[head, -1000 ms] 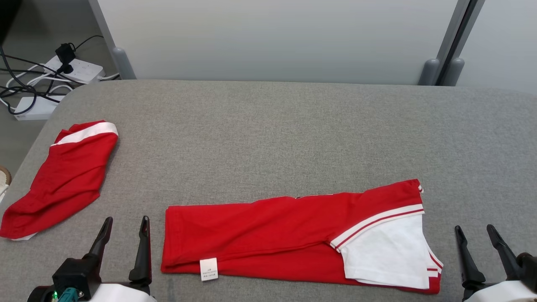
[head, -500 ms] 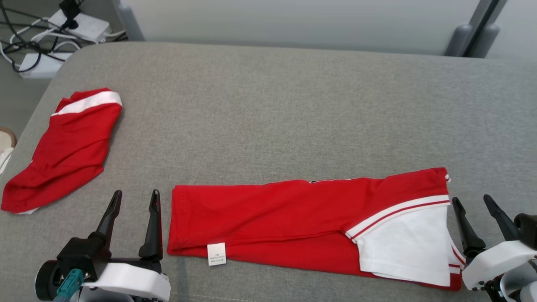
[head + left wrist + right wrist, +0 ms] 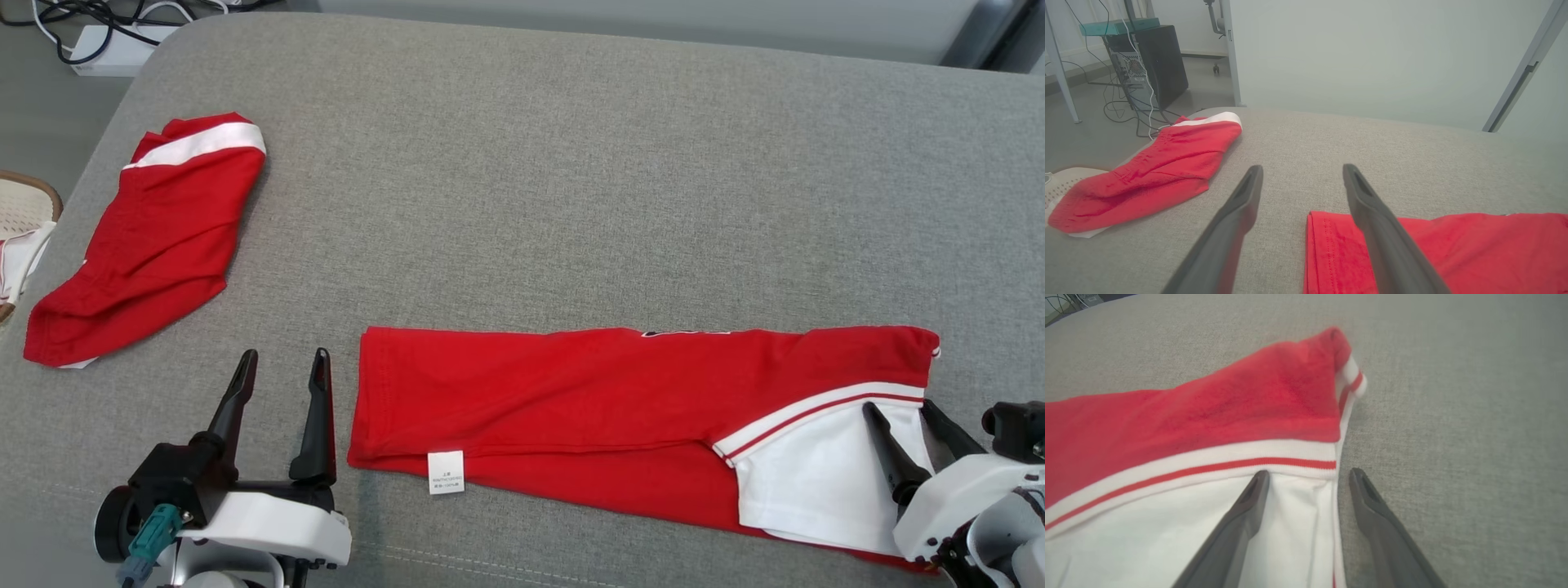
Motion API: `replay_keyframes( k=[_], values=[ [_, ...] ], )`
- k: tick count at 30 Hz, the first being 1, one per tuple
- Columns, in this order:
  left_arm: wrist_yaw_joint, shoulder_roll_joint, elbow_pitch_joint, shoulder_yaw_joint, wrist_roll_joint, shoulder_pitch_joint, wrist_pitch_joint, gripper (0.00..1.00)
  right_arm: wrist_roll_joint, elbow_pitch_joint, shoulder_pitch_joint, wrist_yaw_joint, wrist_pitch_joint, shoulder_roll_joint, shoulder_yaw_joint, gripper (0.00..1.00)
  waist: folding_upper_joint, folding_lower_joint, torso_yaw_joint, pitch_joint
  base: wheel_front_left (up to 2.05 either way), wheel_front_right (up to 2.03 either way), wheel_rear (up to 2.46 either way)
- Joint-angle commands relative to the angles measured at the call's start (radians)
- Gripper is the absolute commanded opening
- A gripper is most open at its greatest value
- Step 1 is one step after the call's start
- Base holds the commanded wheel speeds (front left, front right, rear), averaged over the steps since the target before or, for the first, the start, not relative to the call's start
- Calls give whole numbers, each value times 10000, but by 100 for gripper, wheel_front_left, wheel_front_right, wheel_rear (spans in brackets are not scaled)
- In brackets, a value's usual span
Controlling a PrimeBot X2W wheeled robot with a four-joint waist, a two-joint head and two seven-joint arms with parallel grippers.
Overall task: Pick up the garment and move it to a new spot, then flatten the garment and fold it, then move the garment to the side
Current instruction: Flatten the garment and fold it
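Grey padded tabletop [image 3: 571, 163] fills the scene, rounded at its far-left corner, where a white power strip [image 3: 106, 51] and cables lie on the floor beyond. Off the left edge sits a pale woven item with a brown rim [image 3: 23, 214].

Well ahead and to the left of the left gripper [image 3: 285, 354] lies a second red piece [image 3: 155, 245], crumpled, with its white band at the far end and its near tip close to the table's left edge. Bare cloth separates it from the fingers.

The left gripper has its jaws spread wide, holding nothing. Just to the right of its right finger runs the straight left hem of the garment [image 3: 571, 400]. In the left wrist view that finger crosses the hem's corner, but I cannot tell whether they touch.

The garment is a long, narrow, folded red strip spanning from one gripper to the other. A small white label [image 3: 446, 472] hangs off its near edge, right of the left jaws. Ahead of both grippers, there's a wide stretch of bare grey.

Over on the right, a white panel [image 3: 816, 482] sits beneath a red-and-white striped band [image 3: 1208, 465]. The right gripper [image 3: 898, 406] is also wide open and not clamped. In its wrist view, the garment's right edge runs between the fingers, left finger over white cloth, right finger over bare table, the band just ahead of the tips. Rightward, only a narrow margin of grey remains.
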Motion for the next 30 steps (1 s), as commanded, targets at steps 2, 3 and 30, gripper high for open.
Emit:
replay_keyframes(
  k=[2, 3, 30],
  values=[
    [-106, 206, -157, 443, 99, -525, -104, 100, 286, -152, -56, 0, 467, -195, 370, 100, 0, 0, 14, 61, 0, 0, 0],
    [-115, 190, -137, 458, 106, -534, -111, 100, 342, -164, -49, 0, 682, -241, 414, 100, 0, 0, 10, 74, 0, 0, 0],
    [-297, 105, 38, 718, 229, -592, -158, 100, 602, -832, 417, 0, 1836, -721, -2828, 0, 0, 0, -888, 65, 0, 0, 0]
  ],
)
